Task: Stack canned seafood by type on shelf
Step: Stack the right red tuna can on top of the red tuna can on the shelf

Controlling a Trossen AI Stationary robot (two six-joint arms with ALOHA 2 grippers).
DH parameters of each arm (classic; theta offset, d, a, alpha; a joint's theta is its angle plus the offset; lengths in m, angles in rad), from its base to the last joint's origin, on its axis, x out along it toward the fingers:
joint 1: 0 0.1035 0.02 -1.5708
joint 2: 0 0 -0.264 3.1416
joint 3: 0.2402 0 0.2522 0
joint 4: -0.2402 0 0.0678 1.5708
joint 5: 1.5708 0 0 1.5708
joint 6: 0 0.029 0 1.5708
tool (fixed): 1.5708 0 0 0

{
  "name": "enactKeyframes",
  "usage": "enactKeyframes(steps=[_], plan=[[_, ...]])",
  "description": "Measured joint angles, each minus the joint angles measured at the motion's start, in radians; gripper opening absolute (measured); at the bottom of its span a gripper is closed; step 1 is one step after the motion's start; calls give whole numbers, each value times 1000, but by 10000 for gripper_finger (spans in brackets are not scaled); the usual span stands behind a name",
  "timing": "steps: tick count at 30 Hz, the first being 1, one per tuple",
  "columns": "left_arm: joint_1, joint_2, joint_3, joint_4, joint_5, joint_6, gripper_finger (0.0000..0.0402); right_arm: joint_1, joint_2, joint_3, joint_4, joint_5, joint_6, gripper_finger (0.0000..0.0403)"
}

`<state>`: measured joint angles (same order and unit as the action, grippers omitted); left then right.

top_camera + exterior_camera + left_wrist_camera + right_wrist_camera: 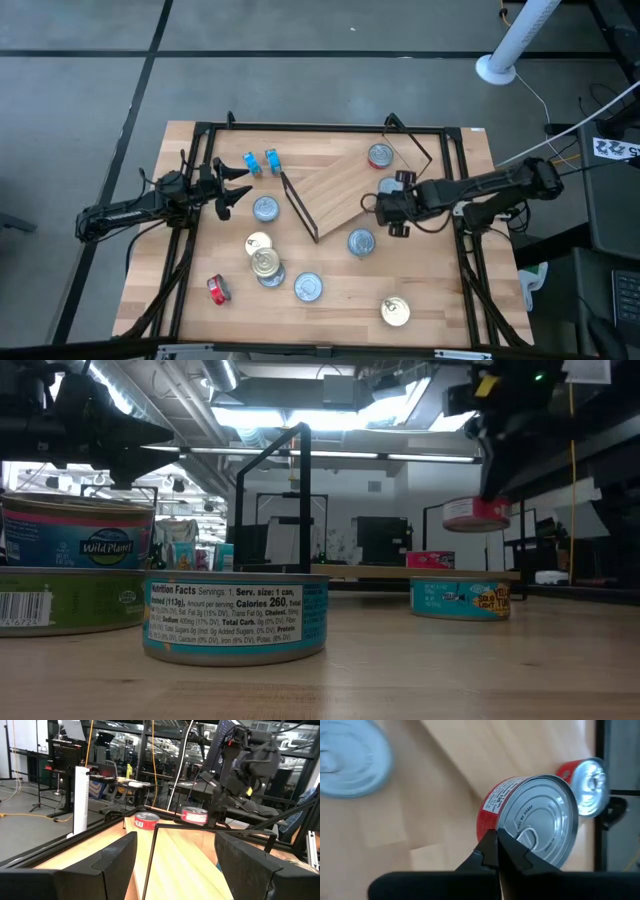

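Note:
My right gripper (pixel 385 203) is shut on a red tin (pixel 535 815) with a silver lid and holds it in the air above the right end of the shelf (pixel 335 190). The shelf is a light-wood board with black wire end frames and lies askew in the table's middle. A second red tin (pixel 380 155) stands on the shelf's far right corner. Several other tins stand loose on the near half of the table, among them a blue one (pixel 361 241) and a gold one (pixel 396 312). My left gripper (pixel 238 186) waits open at the table's left, touching nothing. My right gripper pinches the red tin's top rim (pixel 492 827) between its two shut fingers, at the lid's edge. The fingers slant down at it from above, coming from the table's right. The tin (pixel 478 513) hangs below them, lid up and lifted clear of the shelf.
A two-tin stack (pixel 266 265), a gold-sided tin (pixel 258 243), a blue tin (pixel 265 208) and another (pixel 308 288) stand near the table's middle left. A red tin (pixel 218 290) lies at the near left. A black metal frame (pixel 320 128) runs around the tabletop.

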<state>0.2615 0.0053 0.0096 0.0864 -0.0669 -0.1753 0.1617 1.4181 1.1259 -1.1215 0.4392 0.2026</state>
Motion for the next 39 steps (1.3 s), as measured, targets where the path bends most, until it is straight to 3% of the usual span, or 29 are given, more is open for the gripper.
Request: enactKeyframes(steps=[7,18,28,39], plan=[[0,0,0,0,0,0,263,-130,0,0,33,48,-138,0],[0,0,0,0,0,0,263,-342,0,0,185,37,-408,0],[0,0,0,0,0,0,263,-494,0,-1,274,-86,-579,0],[0,0,0,0,0,0,263,-564,32,-2,298,-170,-657,0]])
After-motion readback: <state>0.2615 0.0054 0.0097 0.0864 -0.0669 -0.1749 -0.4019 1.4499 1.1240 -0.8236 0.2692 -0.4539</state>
